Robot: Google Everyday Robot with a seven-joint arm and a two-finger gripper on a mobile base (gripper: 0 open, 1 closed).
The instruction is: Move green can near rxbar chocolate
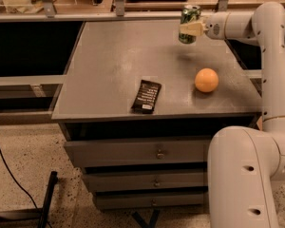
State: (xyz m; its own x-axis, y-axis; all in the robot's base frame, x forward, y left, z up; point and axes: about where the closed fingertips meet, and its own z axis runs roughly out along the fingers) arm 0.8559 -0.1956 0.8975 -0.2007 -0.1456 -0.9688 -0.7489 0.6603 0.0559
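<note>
The claw point(188, 30) is clamped around the green can point(190, 14), holding it upright just above the desk point(109, 56). The rxbar chocolate point(146, 96) lies well apart, nearer and left of the claw. An orange ball point(206, 80) sits nearer, slightly right.

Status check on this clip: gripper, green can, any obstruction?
Gripper shut on green can, far right of table. Rxbar chocolate near front edge. Orange ball off to the side, path open.

Grey tabletop point(109, 65) bearing the rxbar chocolate point(146, 96) at lower centre and an orange ball point(206, 80) to its right, well apart. End effector point(188, 31), upper right, clasps the green can point(191, 14).
</note>
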